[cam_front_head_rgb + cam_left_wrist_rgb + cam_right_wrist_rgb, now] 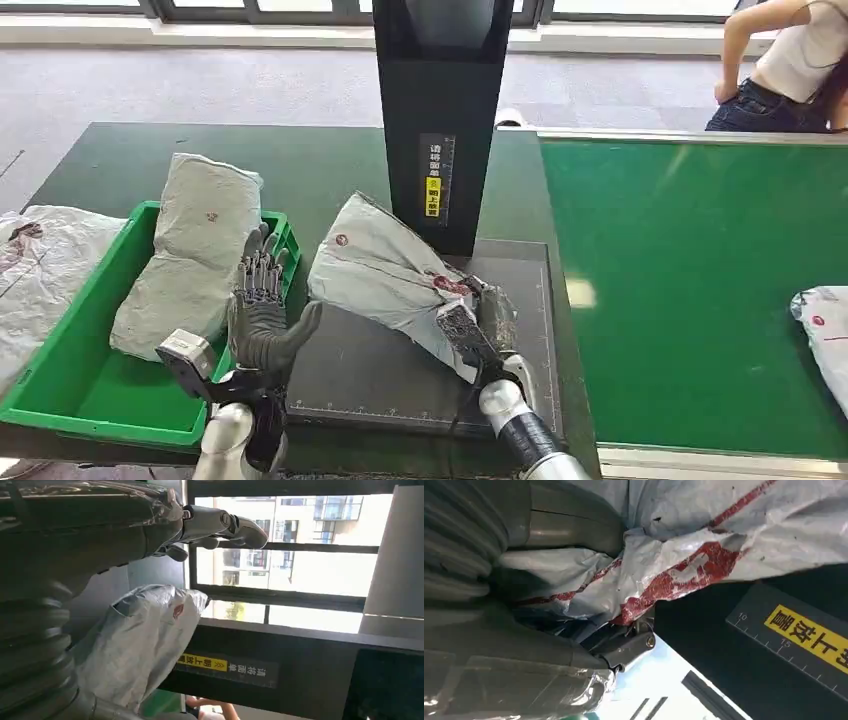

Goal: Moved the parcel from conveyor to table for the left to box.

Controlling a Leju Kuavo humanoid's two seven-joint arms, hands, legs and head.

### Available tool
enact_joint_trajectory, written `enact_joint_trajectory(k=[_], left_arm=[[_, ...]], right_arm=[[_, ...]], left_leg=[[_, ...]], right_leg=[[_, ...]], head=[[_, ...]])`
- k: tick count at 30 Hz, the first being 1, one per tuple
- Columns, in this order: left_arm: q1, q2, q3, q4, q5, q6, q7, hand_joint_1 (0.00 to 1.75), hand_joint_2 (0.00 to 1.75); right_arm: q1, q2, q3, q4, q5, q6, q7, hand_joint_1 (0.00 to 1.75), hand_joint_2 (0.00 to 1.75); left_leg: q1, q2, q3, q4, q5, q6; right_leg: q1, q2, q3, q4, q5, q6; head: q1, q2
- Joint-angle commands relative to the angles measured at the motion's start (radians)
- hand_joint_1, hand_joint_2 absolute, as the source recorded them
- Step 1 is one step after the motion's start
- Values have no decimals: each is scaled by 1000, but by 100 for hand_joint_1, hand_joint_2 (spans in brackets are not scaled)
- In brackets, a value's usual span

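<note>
Lower centre of the head view, the right hand [478, 325] grips the near corner of the parcel [385, 270], fingers mostly buried in the crinkled grey plastic; the right wrist view shows the same wrap with a red smear pressed against the palm. The parcel rests tilted on the black scale platform [380, 375], its far tip close to the black upright post [440, 110]. Lower left, the left hand [262, 315] is raised, fingers spread and holding nothing, just beside the green bin [70, 385] rim. A second grey parcel [190, 255] lies in the bin. Right, another parcel [825, 340] is cut off at the frame edge on the green conveyor [690, 290]. Upper right, a person [790, 60], partly cropped.
</note>
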Motion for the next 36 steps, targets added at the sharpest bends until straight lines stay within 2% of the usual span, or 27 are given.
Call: enact_joint_trajectory(k=[1, 7, 9, 10, 21, 22, 25, 36], left_arm=[[-54, 4, -6, 31, -2, 15, 2, 0, 175], [-58, 8, -24, 19, -31, 55, 2, 0, 175], [-58, 8, -24, 19, -31, 55, 2, 0, 175], [-62, 12, -39, 16, -52, 80, 2, 0, 175], [-64, 13, -45, 17, -53, 86, 2, 0, 175], [-66, 20, -57, 14, -67, 105, 2, 0, 175], [-76, 35, -87, 13, -96, 154, 2, 0, 175], [-86, 43, -106, 17, -122, 188, 2, 0, 175]], right_arm=[[-71, -14, -36, 134, -25, 7, -7, 0, 175], [-47, -4, -61, 58, -68, -50, -123, 0, 175], [-47, -4, -61, 58, -68, -50, -123, 0, 175], [-23, -5, -43, -6, -77, -55, -123, 0, 175], [-14, -7, -36, -25, -80, -59, -123, 0, 175], [2, -11, -17, -65, -90, -71, -123, 0, 0], [40, -28, 43, -165, -131, -93, -123, 0, 0], [65, -41, 82, -241, -159, -111, -123, 0, 0]], left_leg=[[0, -2, 0, -1, 2, 1], [0, -2, 0, -1, 1, 1], [0, -2, 0, -1, 1, 1], [-1, -2, 1, -2, 2, 1], [0, -3, 0, -2, 2, 1], [0, -2, 0, -1, 1, 1], [0, -3, 0, -1, 2, 1], [0, -2, 0, -1, 1, 1]], right_leg=[[0, -3, 1, -1, 1, 0], [0, -3, 1, -1, 0, 0], [0, -3, 0, 0, 0, 0], [0, -3, 1, -1, 1, 0], [0, -3, 1, -1, 1, 0], [0, -3, 0, 0, 0, 0], [0, -4, 0, -1, 0, 0], [0, -2, 1, -1, 0, 0]], head=[[0, 0], [0, 0], [0, 0], [0, 0], [0, 0], [0, 0], [0, 0], [0, 0]])
